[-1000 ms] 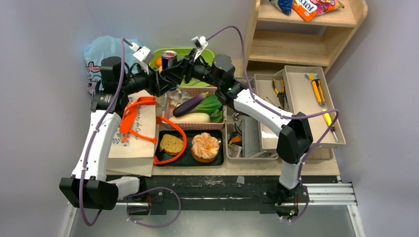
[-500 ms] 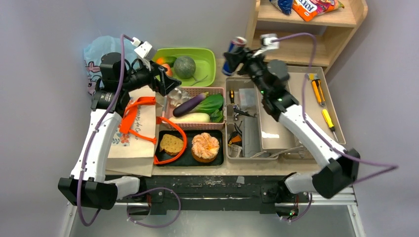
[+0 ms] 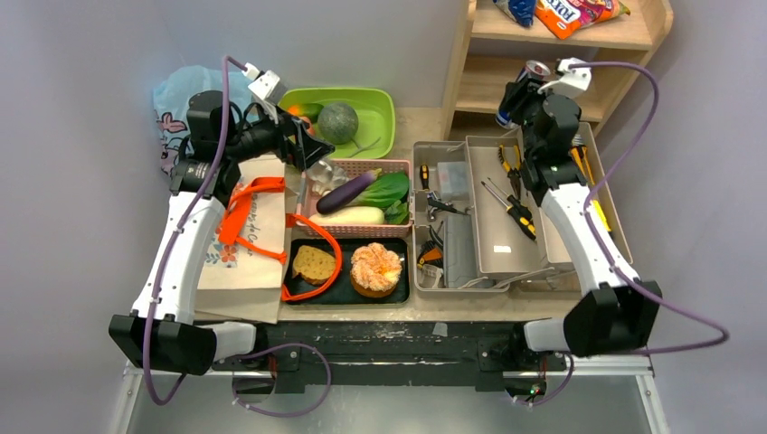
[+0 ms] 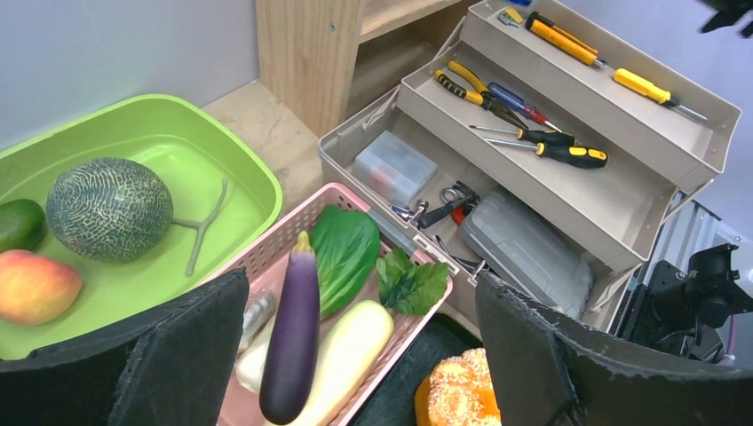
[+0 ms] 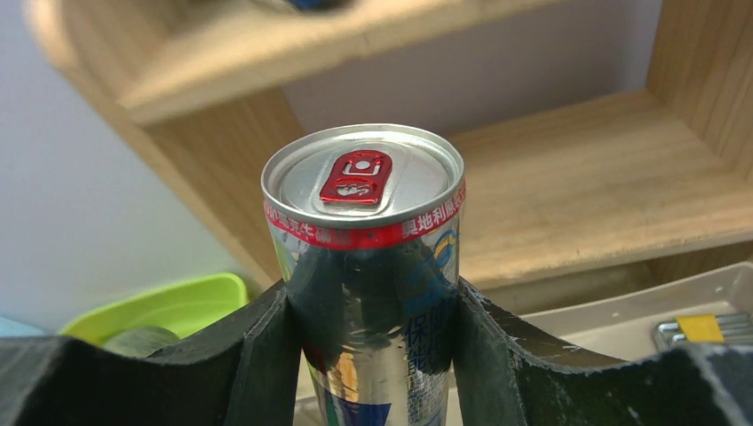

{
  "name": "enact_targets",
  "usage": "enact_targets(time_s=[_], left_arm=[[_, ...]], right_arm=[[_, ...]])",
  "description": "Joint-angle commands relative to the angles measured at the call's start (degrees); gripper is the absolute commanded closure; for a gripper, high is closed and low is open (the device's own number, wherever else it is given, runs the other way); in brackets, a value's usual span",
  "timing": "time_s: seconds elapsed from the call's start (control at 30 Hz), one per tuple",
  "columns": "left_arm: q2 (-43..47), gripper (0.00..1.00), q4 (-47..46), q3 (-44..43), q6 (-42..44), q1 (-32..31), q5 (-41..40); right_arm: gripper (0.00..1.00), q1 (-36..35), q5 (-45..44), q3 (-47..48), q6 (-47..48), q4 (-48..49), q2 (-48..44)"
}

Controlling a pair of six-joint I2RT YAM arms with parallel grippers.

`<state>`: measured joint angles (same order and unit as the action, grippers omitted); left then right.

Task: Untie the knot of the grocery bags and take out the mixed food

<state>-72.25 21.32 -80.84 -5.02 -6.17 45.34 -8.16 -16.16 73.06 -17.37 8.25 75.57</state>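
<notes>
My right gripper (image 3: 523, 101) is shut on the drink can (image 5: 368, 257) and holds it upright in front of the wooden shelf's lower board (image 3: 520, 86). My left gripper (image 3: 317, 155) is open and empty above the pink basket (image 3: 353, 230), which holds the purple eggplant (image 4: 289, 333), white radish (image 4: 342, 351) and leafy greens (image 4: 351, 257). The green melon (image 4: 109, 208) and peach (image 4: 34, 286) lie in the green tub (image 3: 378, 110). The orange-topped pastry (image 3: 375, 268) sits on the black tray. The light-blue bag (image 3: 181, 95) lies crumpled at back left; its knot is not visible. The beige tote (image 3: 244, 244) lies flat.
An open grey toolbox (image 3: 506, 212) with pliers and screwdrivers fills the right of the table. A brown bread slice (image 3: 314, 262) lies on the black tray (image 3: 303, 294). Snack packs (image 3: 565, 11) lie on the shelf's top board.
My right arm has carried the drink can from above the green tub to the right, to the wooden shelf. My left arm has barely moved.
</notes>
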Motion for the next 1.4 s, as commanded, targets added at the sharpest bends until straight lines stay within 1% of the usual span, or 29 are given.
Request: enact_targets(time_s=[0.0,0.07,0.2,0.3,0.37,0.5,0.57,0.67,0.87,1.1,1.13,1.3,1.37], left_arm=[[0.1,0.04,-0.8,-3.2,-0.4,-0.2,1.1],[0.7,0.04,-0.1,-3.0,0.3,-0.3,0.7],[2.1,0.02,1.2,-2.2,2.0,-0.2,-0.7],[3.1,0.00,2.0,-1.6,2.9,-0.2,-2.1],[3.6,0.00,2.6,-1.3,3.9,-0.2,-2.9],[4.3,0.00,3.6,-1.0,4.8,-0.2,-3.9],[4.6,0.00,3.6,-0.6,6.6,-0.2,-4.1],[4.8,0.00,3.7,-0.3,7.1,-0.2,-4.2],[4.8,0.00,4.1,-0.2,8.2,-0.2,-4.7],[4.5,0.00,5.4,0.1,9.2,-0.2,-5.3],[4.6,0.00,5.5,0.1,9.3,-0.2,-5.2],[4.3,0.00,5.7,-0.1,9.6,-0.2,-5.3],[4.3,0.00,5.8,-0.1,9.5,-0.2,-5.0]], right_arm=[[1.00,0.8,1.4,0.6,2.4,14.0,3.9],[1.00,0.8,1.4,-0.6,3.8,21.8,6.2],[1.00,0.8,3.2,0.0,8.2,32.0,12.7],[1.00,0.8,4.4,-0.5,12.4,42.0,17.2],[1.00,0.8,5.4,0.6,13.5,45.3,19.8],[1.00,0.8,6.6,3.5,16.1,47.6,24.6],[1.00,0.8,6.8,5.3,16.3,48.3,26.5],[1.00,0.8,7.1,8.0,16.6,48.8,29.2],[1.00,0.8,5.7,13.1,16.5,48.7,33.8],[0.99,0.8,3.5,17.4,14.0,47.8,38.3],[0.94,0.8,3.2,17.8,13.9,47.8,38.8],[0.56,0.8,4.1,16.8,14.4,47.3,38.6],[0.42,0.8,4.4,16.0,14.5,46.9,38.4]])
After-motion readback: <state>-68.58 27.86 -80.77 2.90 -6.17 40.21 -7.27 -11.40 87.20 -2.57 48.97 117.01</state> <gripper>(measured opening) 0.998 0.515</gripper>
